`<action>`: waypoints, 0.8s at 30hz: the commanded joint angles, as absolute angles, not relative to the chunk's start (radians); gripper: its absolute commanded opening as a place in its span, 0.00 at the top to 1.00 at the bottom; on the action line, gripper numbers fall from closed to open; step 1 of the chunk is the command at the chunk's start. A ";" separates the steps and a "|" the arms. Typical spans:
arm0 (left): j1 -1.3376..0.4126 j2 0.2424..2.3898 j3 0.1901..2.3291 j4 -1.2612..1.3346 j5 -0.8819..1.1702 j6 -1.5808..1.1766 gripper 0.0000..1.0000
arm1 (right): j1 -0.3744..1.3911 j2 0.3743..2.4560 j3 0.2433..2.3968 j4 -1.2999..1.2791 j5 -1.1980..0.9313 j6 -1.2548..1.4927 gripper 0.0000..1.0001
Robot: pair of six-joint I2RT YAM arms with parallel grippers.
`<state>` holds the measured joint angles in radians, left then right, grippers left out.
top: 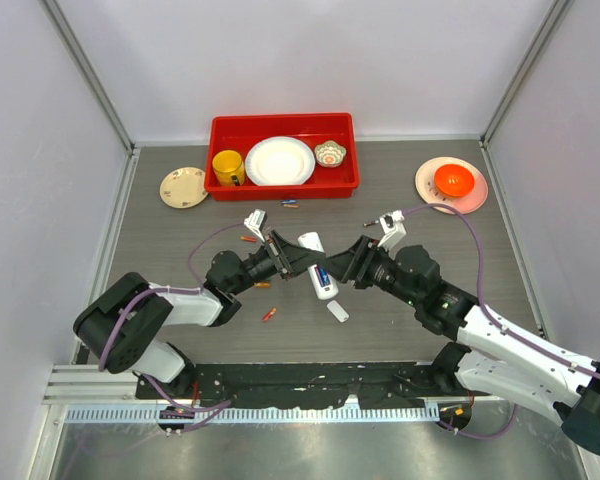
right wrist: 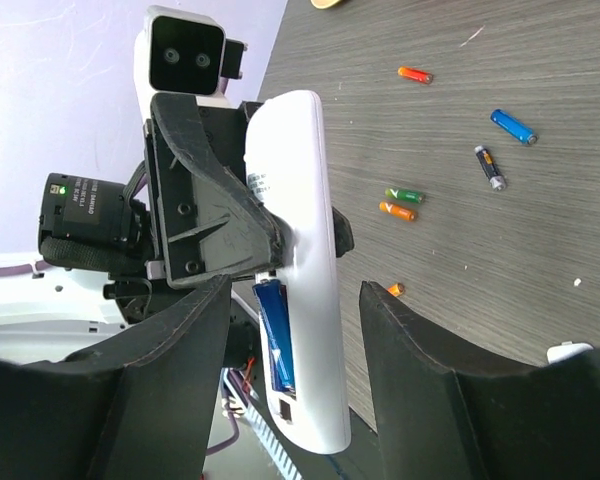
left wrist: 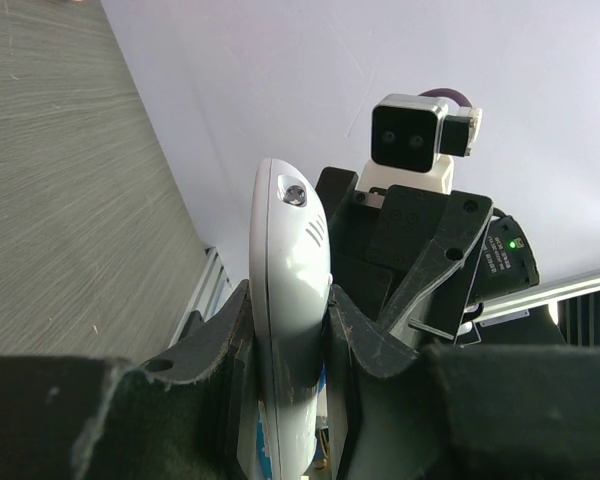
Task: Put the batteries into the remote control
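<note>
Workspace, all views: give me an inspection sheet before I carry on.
Surface: grey wood-grain table.
Job's things: remote control lifted, bay open, one blue battery seated; loose batteries scattered on the table; small white piece lying near them.
Clutter: red bin holding mug, plate, bowl; patterned plate; pink plate under orange bowl.
Hands: left hand shut on remote control; right hand open, straddling its bay end.
Cables: purple cables along both arms.
Surroundings: pale walls, metal posts.
</note>
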<state>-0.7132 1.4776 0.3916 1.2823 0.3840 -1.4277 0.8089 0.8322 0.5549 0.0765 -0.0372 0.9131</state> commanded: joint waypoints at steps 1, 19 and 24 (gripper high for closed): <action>-0.716 1.470 0.407 1.476 0.367 -1.411 1.00 | 0.805 0.827 0.540 0.129 -0.049 0.919 0.41; -0.716 1.454 0.413 1.485 0.357 -1.417 0.99 | 0.804 0.833 0.503 0.153 -0.063 0.931 0.45; -0.716 1.457 0.417 1.517 0.344 -1.431 1.00 | 0.802 0.839 0.483 0.181 -0.087 0.942 0.48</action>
